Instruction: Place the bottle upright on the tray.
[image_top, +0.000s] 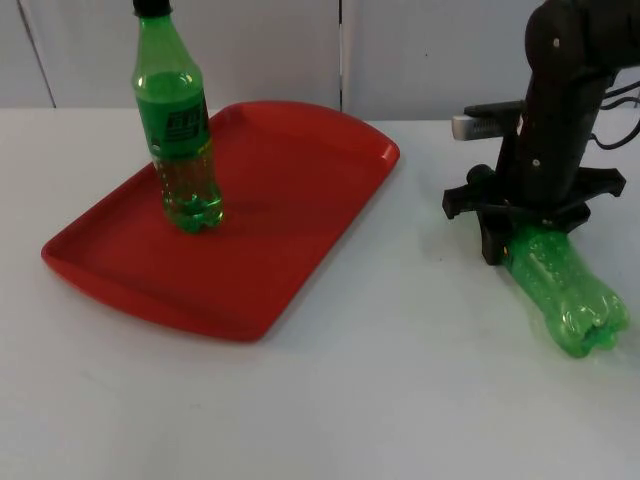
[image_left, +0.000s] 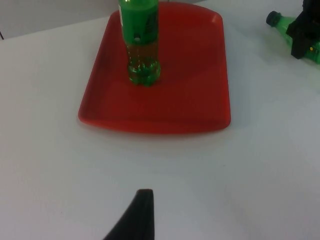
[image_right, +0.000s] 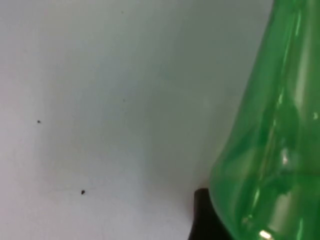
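Bottle 2 (image_top: 565, 290), empty, light and slippery, lies right of the red tray (image_top: 300, 230), right gripper (image_top: 520, 232) astride its upper body, grip state unclear; left arm waits.

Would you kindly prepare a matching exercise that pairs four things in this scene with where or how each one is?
Things
1. green plastic bottle with label
2. green plastic bottle without label
3. red plastic tray
4. right hand

States
A. lying on its side on the white table
B. down over a lying bottle
C. standing upright on the tray
D. flat on the table, bearing one bottle

Pairs: 1-C, 2-A, 3-D, 4-B
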